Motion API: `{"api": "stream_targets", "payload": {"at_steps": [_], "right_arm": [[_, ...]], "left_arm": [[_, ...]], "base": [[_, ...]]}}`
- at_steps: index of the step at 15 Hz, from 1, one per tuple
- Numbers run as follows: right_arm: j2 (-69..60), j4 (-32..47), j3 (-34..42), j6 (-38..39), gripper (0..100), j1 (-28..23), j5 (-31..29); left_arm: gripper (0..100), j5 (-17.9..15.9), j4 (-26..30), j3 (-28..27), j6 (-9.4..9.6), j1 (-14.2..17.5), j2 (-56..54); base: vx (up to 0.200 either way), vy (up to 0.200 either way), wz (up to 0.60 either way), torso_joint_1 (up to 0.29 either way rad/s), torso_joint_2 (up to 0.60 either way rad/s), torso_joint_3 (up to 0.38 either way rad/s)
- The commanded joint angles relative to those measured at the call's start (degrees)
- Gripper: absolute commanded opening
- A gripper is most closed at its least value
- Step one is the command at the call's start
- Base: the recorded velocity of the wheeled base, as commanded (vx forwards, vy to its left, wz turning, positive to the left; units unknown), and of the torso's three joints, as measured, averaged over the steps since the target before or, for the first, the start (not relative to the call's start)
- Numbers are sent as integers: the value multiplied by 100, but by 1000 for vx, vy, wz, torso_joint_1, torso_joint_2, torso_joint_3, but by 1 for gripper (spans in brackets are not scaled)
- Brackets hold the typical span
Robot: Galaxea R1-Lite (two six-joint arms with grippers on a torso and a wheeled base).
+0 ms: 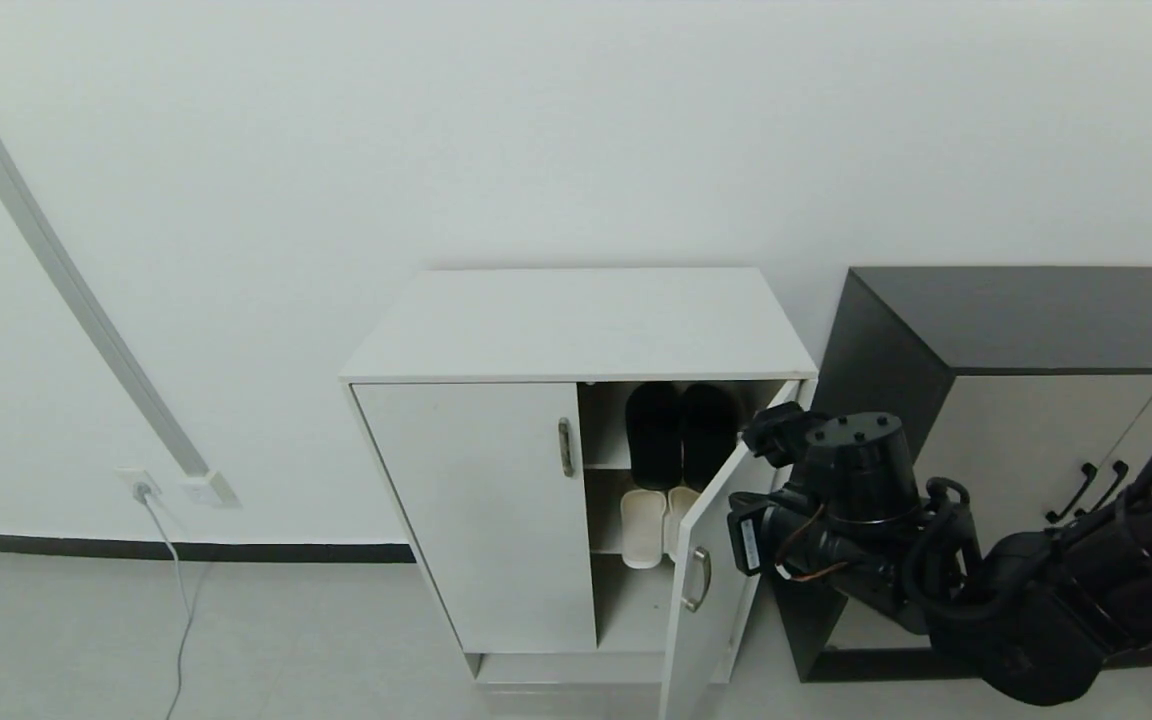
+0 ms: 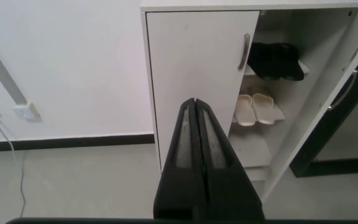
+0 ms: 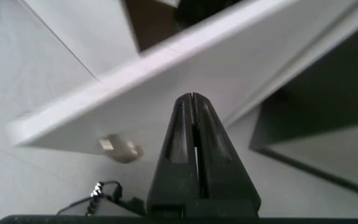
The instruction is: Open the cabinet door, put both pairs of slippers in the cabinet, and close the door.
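Beside right end effector (image 3: pixel 193 98), open door (image 1: pixel 711 560).

No legible text, numbers or signs. White sticker (image 1: pixel 748 545) on right arm (image 1: pixel 856 480): print too small to read.

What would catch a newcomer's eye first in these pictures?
The white cabinet with its right door standing open, and inside it black slippers shelved above white slippers. Next, the right gripper, shut, by that door's outer face near its top corner.
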Motion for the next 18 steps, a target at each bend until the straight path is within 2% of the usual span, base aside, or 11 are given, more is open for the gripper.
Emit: {"api": "stream_targets", "payload": {"at_steps": [1, 9, 18], "right_arm": [[254, -116, -45, -6, 0, 0, -4], [1379, -538, -995, 3, 0, -44, -21], [2214, -538, -2076, 3, 0, -361, -12]], "left_arm": [[0, -2, -2, 0, 2, -2, -1], [0, 77, -2, 0, -60, -2, -1], [0, 77, -2, 0, -42, -2, -1]], "base": [[0, 0, 0, 0, 0, 0], [0, 0, 0, 0, 0, 0], [0, 0, 0, 0, 0, 0]]}}
